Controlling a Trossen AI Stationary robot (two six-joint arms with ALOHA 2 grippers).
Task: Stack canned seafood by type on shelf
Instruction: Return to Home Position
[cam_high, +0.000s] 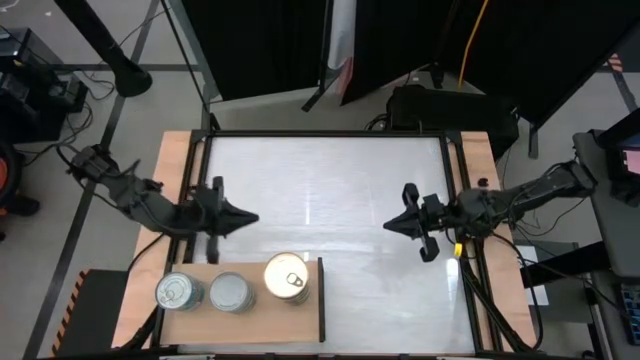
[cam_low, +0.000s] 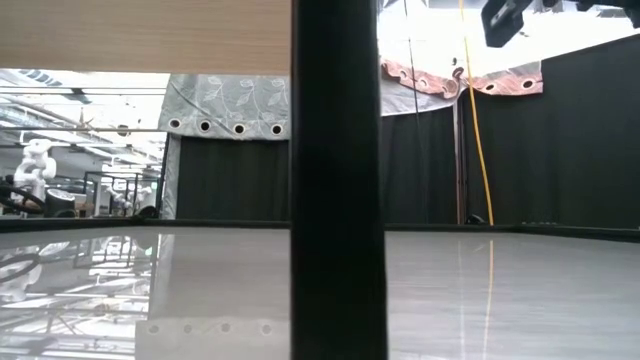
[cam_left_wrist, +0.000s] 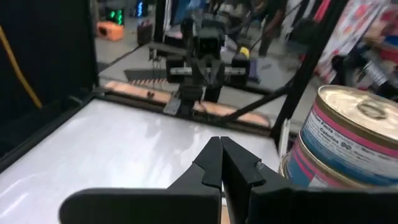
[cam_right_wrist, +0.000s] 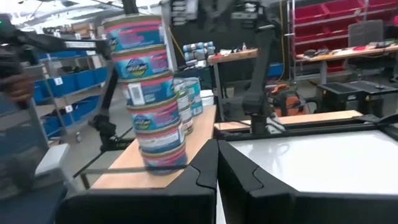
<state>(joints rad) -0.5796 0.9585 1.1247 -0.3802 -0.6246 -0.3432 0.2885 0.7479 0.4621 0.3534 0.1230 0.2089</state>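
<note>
While tin stacks are sitting on the shelf | left gripper, right gripper are hovering empty, fingers pressed together

The shelf, a light-brown wooden board with a dark edge, lies flat at the lower left of the frame. Three upright stacks of round tins stand on it in a row. The left stack and middle stack show silver lids. The right stack is gold-lidded, several tins tall, with blue-and-pink labels.
</note>
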